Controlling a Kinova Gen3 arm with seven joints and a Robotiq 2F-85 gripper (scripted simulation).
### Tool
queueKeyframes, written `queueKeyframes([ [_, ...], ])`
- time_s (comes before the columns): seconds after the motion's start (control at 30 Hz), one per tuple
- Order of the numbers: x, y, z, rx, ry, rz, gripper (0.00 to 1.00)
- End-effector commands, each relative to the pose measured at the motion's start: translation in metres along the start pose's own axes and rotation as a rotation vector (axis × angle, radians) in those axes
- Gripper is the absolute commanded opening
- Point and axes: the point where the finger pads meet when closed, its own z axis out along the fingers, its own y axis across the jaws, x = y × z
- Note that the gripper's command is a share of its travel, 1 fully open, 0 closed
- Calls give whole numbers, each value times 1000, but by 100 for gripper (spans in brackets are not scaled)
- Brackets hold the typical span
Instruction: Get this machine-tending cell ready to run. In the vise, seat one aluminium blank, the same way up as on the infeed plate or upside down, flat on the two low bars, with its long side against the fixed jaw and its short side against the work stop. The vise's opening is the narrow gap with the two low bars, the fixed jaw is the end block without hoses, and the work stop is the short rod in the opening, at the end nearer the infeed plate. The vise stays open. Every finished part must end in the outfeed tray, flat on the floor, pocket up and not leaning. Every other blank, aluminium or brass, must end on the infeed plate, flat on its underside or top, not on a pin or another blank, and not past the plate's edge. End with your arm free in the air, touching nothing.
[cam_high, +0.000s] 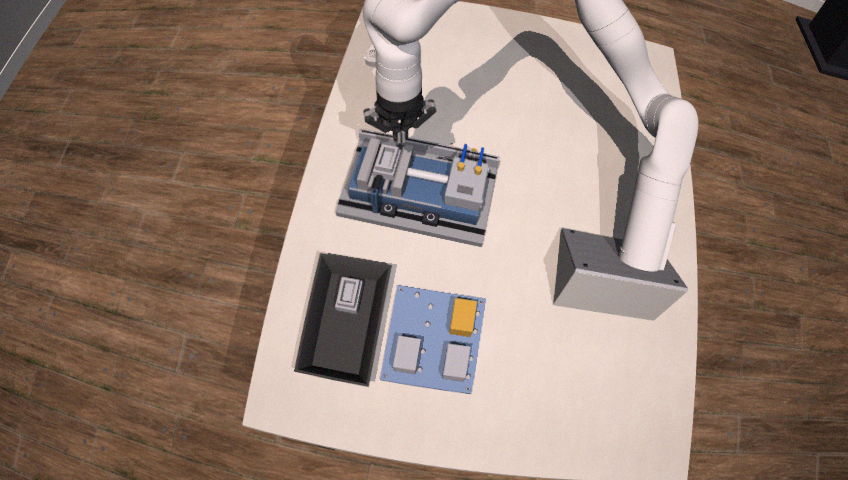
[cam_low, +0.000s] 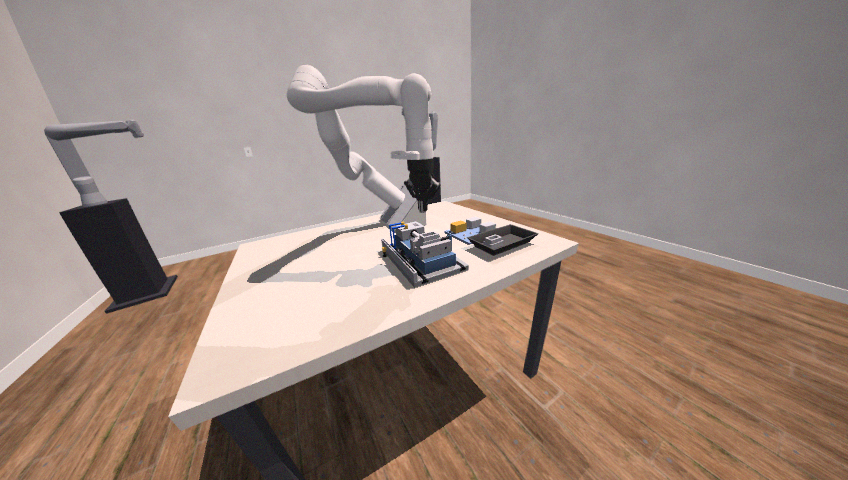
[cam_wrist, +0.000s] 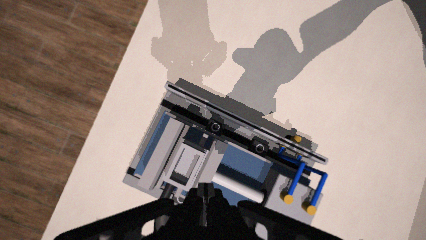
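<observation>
My gripper (cam_high: 399, 139) is shut and empty, hanging over the back edge of the vise (cam_high: 416, 181); in the wrist view my gripper (cam_wrist: 205, 193) is at the bottom edge. A grey part with a pocket on top (cam_high: 386, 160) lies in the vise's opening, and it also shows in the wrist view (cam_wrist: 189, 161). A second pocketed part (cam_high: 348, 294) lies flat in the dark outfeed tray (cam_high: 342, 318). The blue infeed plate (cam_high: 433, 337) holds two aluminium blanks (cam_high: 407, 353) (cam_high: 457, 361) and a brass blank (cam_high: 463, 316).
Blue hoses (cam_high: 470, 155) stand on the vise's right end block. The arm's grey base (cam_high: 615, 276) sits at the right of the table. A second arm on a black pedestal (cam_low: 113, 249) stands on the floor, away from the table.
</observation>
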Motion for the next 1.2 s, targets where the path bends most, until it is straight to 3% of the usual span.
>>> queueKeyframes([
  [0.0, -4, -10, -1, 8, -5, 116, 0],
  [0.43, 5, -25, -3, 17, -2, 368, 0],
  [0.83, 7, -27, -4, 19, -1, 398, 0],
  [0.87, 7, -27, -4, 19, -1, 398, 67],
  [1.17, 7, -27, -4, 19, -1, 398, 67],
])
